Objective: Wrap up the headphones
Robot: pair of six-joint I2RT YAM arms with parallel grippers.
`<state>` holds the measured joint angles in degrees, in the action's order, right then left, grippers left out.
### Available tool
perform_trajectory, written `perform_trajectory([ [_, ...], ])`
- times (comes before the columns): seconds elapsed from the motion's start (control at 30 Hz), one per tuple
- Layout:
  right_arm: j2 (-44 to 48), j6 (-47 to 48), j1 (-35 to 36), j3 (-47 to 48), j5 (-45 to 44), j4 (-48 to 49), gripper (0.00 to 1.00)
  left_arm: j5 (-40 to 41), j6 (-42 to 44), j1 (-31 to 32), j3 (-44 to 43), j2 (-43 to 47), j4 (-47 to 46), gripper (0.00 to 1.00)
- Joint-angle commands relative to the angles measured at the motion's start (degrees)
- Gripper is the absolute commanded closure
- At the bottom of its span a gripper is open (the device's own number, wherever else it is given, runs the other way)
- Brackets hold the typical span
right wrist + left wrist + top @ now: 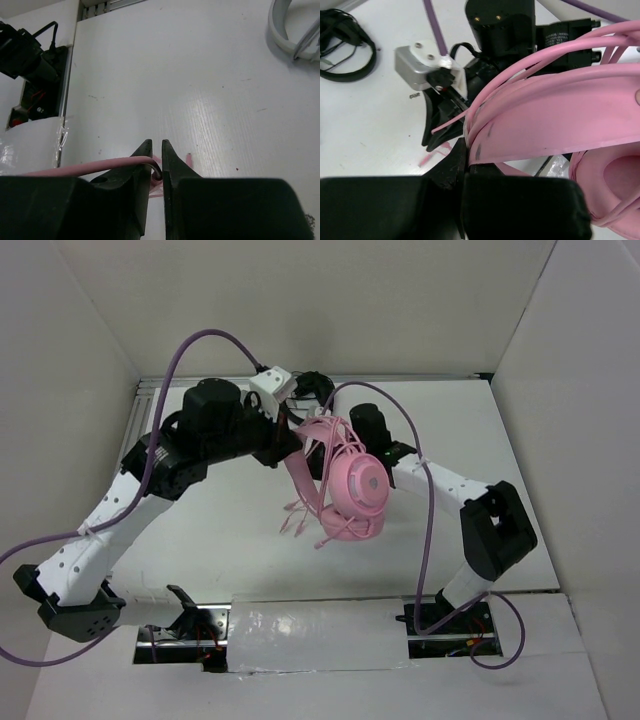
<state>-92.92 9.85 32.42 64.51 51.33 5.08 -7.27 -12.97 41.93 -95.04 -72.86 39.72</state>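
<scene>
- The headphones (355, 490) hung clear of the counter (500, 440) at mid-frame in the top view, between the two arms, with one ear cup (362, 480) facing the camera.
- The left end effector (466, 159) was pressed together on the headband (560, 120), low and left of centre in its wrist view. The band's long axis climbed from there toward the right edge.
- The right end effector (155, 146) had its fingers almost together, pinching the thin cable (100, 165), which trailed off to the left of that frame.
- Several cable loops crossed the headband, so the wrap looked well advanced.
- The next pass likely fell to the right arm, carrying cable across the band that the left one held.
</scene>
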Motion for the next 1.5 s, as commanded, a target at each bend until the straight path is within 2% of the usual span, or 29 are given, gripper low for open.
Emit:
perform_trajectory([
  [0.0, -2.70, -1.05, 0.45, 0.62, -0.44, 1.94, 0.79, -4.24, -2.50, -1.24, -8.66, 1.41, -9.67, 1.00],
  [0.2, -5.34, -2.64, 1.50, 0.97, 0.44, 3.62, 0.72, -5.64, -2.67, -3.17, -9.63, 1.58, -10.37, 1.00],
  [0.57, -9.38, -4.57, 3.52, 3.52, 2.19, 6.60, 0.71, -5.65, -3.55, -3.52, -13.06, 0.70, -9.05, 1.00],
  [0.67, -11.40, -8.51, 3.87, 3.61, 4.73, 10.11, 0.72, -4.95, -3.55, -3.52, -13.94, 0.53, -9.31, 1.00],
  [0.73, -12.71, -9.75, 4.14, 3.26, 4.92, 13.01, 0.75, -3.90, -3.55, -3.61, -14.38, 0.09, -9.58, 1.00],
  [0.8, -13.16, -9.67, 4.58, 2.38, 4.92, 13.46, 0.95, -1.97, -3.11, -3.70, -14.73, -0.26, -9.75, 1.00],
  [0.83, -12.81, -11.24, 4.75, 1.68, 4.31, 13.90, 1.00, -1.44, -3.20, -4.05, -15.08, -0.79, -9.75, 1.00],
  [0.9, -11.24, -11.95, 4.84, -1.47, 4.13, 15.56, 1.00, 0.49, -3.37, -4.58, -15.52, -1.58, -9.23, 1.00],
  [1.07, -6.67, -12.83, 4.75, -9.92, 1.85, 18.20, 1.00, -1.08, -6.53, -10.45, -17.44, -5.35, -8.09, 1.00],
  [1.23, -2.27, -13.80, 5.19, -16.59, -0.25, 16.89, 1.00, 6.56, -10.05, -14.24, -24.99, -11.15, -3.87, 1.00],
  [1.37, 2.30, -17.40, 5.28, -23.36, -2.46, 20.05, 1.00, 9.90, -14.34, -19.85, -26.24, -14.85, -1.76, 1.00],
  [1.47, 7.22, -18.02, 5.46, -27.85, -7.37, 16.74, 1.00, 6.15, -16.99, -25.64, -26.25, -16.25, 0.44, 1.00],
])
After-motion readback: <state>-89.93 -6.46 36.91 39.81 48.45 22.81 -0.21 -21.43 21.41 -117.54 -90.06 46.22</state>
